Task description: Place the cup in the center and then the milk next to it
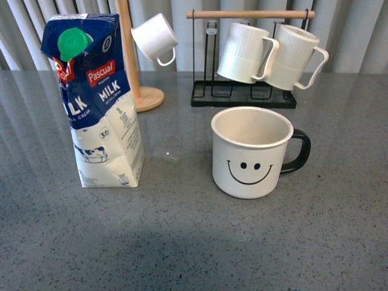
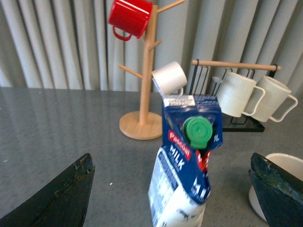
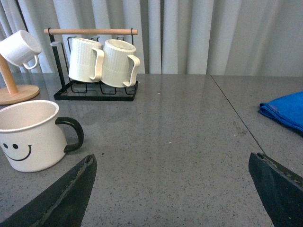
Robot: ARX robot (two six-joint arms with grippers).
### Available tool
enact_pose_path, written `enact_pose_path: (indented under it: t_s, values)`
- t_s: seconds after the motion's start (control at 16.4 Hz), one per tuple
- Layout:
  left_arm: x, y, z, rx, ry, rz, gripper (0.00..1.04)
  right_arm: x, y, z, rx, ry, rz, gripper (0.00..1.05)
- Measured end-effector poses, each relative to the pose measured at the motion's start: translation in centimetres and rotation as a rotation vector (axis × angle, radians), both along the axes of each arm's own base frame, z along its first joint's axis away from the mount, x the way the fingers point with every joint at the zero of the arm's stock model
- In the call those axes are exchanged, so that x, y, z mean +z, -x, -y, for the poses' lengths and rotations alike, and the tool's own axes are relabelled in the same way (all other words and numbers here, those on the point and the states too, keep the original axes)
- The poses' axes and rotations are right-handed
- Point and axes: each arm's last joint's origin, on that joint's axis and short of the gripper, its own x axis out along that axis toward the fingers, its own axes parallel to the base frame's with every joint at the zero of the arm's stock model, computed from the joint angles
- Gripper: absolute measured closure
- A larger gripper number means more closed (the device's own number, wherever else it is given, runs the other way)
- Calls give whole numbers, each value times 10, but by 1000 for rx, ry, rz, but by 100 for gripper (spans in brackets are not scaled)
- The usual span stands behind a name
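The white smiley-face cup (image 1: 253,153) with its black handle stands upright near the middle of the grey table, handle pointing right. The tall blue-and-white milk (image 1: 97,100) carton with a green cap stands upright to its left, a clear gap between them. No arm shows in the front view. My left gripper (image 2: 170,187) is open, its dark fingers spread either side of the milk (image 2: 184,165) without touching it. The right gripper (image 3: 173,189) is open over bare table, with the cup (image 3: 31,135) off to one side of it.
A black rack (image 1: 245,91) with two ribbed white mugs stands behind the cup. A wooden mug tree (image 1: 130,54) holds a small white cup; a red mug (image 2: 130,18) hangs higher on it. A blue cloth (image 3: 284,109) lies far right.
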Motion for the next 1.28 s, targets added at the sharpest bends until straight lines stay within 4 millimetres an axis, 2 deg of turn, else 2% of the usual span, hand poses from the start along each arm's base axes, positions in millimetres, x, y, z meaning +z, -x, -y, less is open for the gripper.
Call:
enact_pose_path:
  t_s: [0.12,0.24,0.43,0.49,0.61,0.73,0.85,1.1,1.28]
  values:
    - [14,-42,12,-61,-1,-53,7,0,0,0,0,0,0,7]
    - [15,-76,27,-121,-5,-168,7,0,0,0,0,0,0,7]
    - [27,-103,39,-149,-17,-239,7,0,0,0,0,0,0,7]
    - [26,-113,40,-147,-23,-264,7,0,0,0,0,0,0,7]
    - [9,-131,40,-115,-35,-337,7,0,0,0,0,0,0,7]
    - [-8,-139,40,-99,-46,-395,7,0,0,0,0,0,0,7]
    - [-10,-140,42,-98,-50,-395,9,0,0,0,0,0,0,7]
    - [-6,-138,48,-104,-80,-372,54,0,0,0,0,0,0,7]
    - [-4,-127,49,-91,-97,-361,83,0,0,0,0,0,0,7]
